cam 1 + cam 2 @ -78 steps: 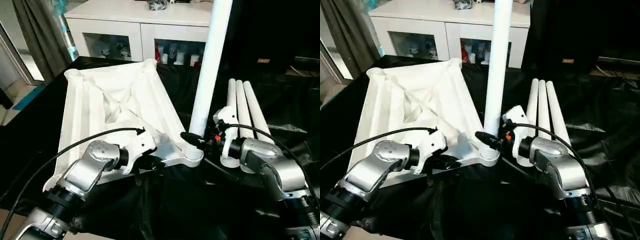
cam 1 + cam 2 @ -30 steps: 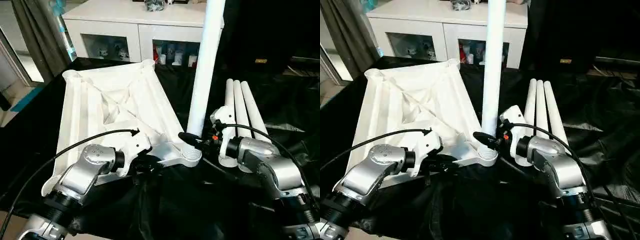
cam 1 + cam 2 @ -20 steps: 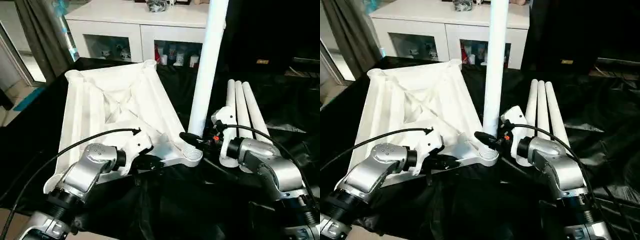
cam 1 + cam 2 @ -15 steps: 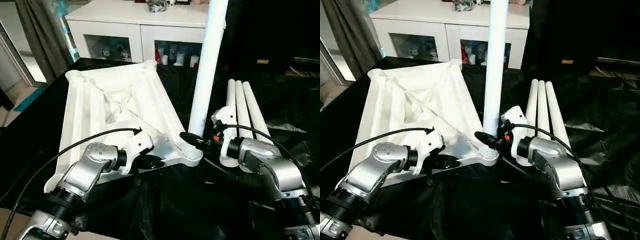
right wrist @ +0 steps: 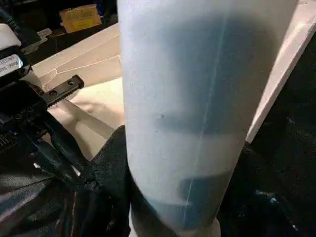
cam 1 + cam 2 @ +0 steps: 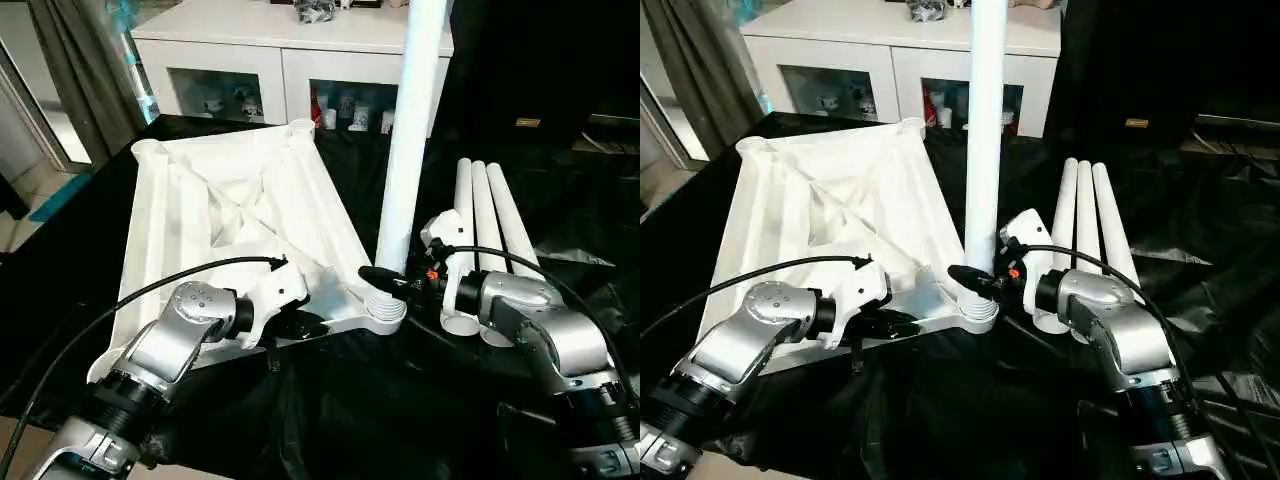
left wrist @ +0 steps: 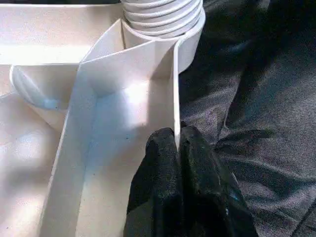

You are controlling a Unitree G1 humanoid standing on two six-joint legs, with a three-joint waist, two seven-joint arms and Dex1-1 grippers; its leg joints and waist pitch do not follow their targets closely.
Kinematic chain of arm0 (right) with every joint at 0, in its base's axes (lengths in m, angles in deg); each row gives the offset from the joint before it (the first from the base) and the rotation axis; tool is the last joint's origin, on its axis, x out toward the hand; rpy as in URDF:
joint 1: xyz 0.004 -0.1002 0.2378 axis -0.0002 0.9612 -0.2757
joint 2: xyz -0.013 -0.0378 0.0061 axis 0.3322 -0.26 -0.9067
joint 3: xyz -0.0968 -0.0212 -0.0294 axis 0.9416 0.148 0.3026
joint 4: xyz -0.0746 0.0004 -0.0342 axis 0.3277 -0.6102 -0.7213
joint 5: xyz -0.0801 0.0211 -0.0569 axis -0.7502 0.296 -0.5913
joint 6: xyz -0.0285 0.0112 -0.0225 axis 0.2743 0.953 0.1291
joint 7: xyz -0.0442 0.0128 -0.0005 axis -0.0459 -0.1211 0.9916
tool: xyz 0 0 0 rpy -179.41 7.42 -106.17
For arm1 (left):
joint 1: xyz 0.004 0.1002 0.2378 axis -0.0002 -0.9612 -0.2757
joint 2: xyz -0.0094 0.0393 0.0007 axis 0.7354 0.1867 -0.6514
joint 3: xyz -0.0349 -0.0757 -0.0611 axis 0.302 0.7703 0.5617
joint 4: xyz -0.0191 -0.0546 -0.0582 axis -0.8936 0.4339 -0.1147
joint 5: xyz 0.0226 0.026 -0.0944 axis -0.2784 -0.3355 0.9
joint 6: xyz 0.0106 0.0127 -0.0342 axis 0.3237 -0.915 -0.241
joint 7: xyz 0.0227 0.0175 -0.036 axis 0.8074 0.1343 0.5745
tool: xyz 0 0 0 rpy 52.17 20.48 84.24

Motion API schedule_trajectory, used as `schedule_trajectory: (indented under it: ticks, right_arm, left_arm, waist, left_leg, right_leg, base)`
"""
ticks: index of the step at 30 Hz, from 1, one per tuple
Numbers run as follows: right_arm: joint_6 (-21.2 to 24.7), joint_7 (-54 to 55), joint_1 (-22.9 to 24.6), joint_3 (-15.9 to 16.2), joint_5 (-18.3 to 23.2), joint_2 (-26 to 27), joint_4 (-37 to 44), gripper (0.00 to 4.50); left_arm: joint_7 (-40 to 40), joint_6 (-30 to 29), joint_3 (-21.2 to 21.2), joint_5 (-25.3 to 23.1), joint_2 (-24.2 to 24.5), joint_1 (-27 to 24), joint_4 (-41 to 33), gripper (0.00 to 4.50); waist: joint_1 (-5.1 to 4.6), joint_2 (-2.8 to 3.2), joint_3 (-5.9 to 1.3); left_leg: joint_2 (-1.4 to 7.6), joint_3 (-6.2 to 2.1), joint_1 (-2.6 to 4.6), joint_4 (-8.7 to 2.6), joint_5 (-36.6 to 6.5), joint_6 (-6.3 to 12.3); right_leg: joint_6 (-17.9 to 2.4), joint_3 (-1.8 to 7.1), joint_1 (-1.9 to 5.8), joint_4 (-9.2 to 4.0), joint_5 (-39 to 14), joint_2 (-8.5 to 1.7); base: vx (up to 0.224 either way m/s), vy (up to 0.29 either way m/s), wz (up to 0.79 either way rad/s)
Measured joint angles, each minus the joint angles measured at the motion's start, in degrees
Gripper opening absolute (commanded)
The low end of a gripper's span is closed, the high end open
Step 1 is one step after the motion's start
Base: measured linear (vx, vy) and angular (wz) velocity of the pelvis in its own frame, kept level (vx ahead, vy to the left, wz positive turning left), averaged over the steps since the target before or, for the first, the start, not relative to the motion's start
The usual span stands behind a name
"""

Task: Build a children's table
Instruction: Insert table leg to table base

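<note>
The children's table top (image 6: 230,220) lies upside down on the black cloth, its ribbed underside facing up. One white leg (image 6: 405,150) stands upright in the near right corner socket (image 6: 385,312). My right gripper (image 6: 385,280) is shut on this leg just above the socket; the leg (image 5: 197,98) sits between its black fingers (image 5: 111,158). My left gripper (image 6: 305,325) is shut on the top's thin near rim, left of that socket. In the left wrist view the fingertips (image 7: 163,148) pinch the rim wall (image 7: 175,89). Three loose legs (image 6: 485,230) lie side by side to the right.
A white glass-door cabinet (image 6: 280,50) stands behind the black-draped work table (image 6: 380,420). A grey curtain (image 6: 80,70) hangs at the far left. Black cables run along both silver forearms. Crumpled black cloth (image 6: 590,270) lies to the right of the loose legs.
My left gripper's fingers stay shut on the near rim. The upright leg's top has swung left, so the leg stands straighter; my right gripper has hardly moved.
</note>
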Motion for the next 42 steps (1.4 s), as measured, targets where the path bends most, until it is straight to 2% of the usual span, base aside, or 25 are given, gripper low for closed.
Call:
schedule_trajectory:
  ticks: [12, 15, 19, 24, 28, 32, 37, 42]
  right_arm:
    - [-1.5, 1.5, 4.7, -6.0, 4.7, 2.9, 0.3, 1.88]
    - [-3.1, 2.5, 6.0, -7.1, 5.0, 4.0, 0.3, 1.88]
    - [-6.0, 3.8, 8.3, -8.5, 5.7, 6.0, -0.1, 1.88]
    - [-8.0, 5.1, 9.6, -9.5, 6.0, 7.9, -0.1, 1.88]
    - [-10.0, 5.1, 10.6, -9.0, 5.6, 7.6, 0.4, 1.88]
    - [-11.3, 5.1, 10.9, -6.6, 3.2, 5.6, 2.2, 1.88]
    - [-11.3, 5.4, 10.9, -4.8, 0.8, 4.5, 4.0, 1.88]
    - [-10.8, 4.7, 10.2, -2.0, -0.7, 1.6, 5.9, 1.88]
  left_arm:
    - [-0.3, 0.0, -0.1, 0.0, 0.0, 0.2, 0.2, 0.0]
    - [-0.7, 0.1, -0.1, 0.0, 0.0, 0.6, 0.8, 0.0]
    - [-0.8, 0.6, -0.1, 0.0, -0.1, 1.1, 2.0, 0.0]
    - [-0.8, 1.0, -0.1, -0.4, -0.3, 1.5, 2.6, 0.0]
    - [-0.8, 1.5, -0.2, -0.4, -0.4, 1.5, 2.9, 0.0]
    - [-0.8, 1.8, -0.6, -0.4, -0.4, 1.7, 3.1, 0.0]
    - [-0.8, 2.1, -0.6, -0.4, -0.4, 1.7, 3.1, 0.0]
    - [-0.8, 2.2, -0.7, -0.4, -0.4, 1.6, 3.0, 0.0]
  waist:
    - [0.11, 0.28, -0.04]
    - [0.16, 0.59, -0.07]
    - [0.12, 1.33, -0.23]
    - [0.12, 1.71, -0.23]
    - [0.14, 1.87, -0.26]
    - [0.23, 1.91, -0.29]
    - [0.31, 1.89, -0.29]
    - [0.42, 1.6, -0.29]
  left_leg:
    - [0.0, 0.0, 0.01, -0.07, 0.0, -0.01]
    - [0.0, 0.0, 0.01, -0.08, 0.0, -0.02]
    - [-0.01, 0.0, 0.01, -0.1, 0.0, -0.02]
    - [0.0, -0.01, 0.03, -0.23, 0.0, -0.02]
    - [-0.01, 0.0, 0.02, -0.23, 0.0, -0.02]
    - [-0.01, 0.0, 0.01, -0.23, 0.0, -0.02]
    - [-0.01, 0.0, 0.01, -0.3, 0.0, -0.02]
    - [-0.02, 0.02, -0.01, -0.37, 0.0, -0.02]
  right_leg:
    - [0.0, -0.01, 0.0, -0.06, 0.0, 0.0]
    - [0.0, -0.02, 0.01, -0.08, 0.0, 0.0]
    - [0.0, -0.01, 0.01, -0.1, 0.0, 0.0]
    - [0.0, -0.05, -0.01, -0.1, 0.0, 0.0]
    - [0.0, -0.05, -0.01, -0.11, 0.0, -0.01]
    - [0.0, -0.04, 0.0, -0.13, 0.0, -0.01]
    - [0.0, -0.05, 0.0, -0.23, 0.0, -0.01]
    - [0.0, -0.05, 0.0, -0.32, 0.0, -0.01]
  base:
    - [0.0, 0.0, 0.0]
    - [0.0, 0.0, 0.0]
    - [0.0, 0.0, 0.0]
    - [0.0, 0.0, 0.0]
    - [0.0, 0.0, 0.0]
    - [0.0, 0.0, 0.0]
    - [0.0, 0.0, 0.0]
    - [0.0, 0.0, 0.0]
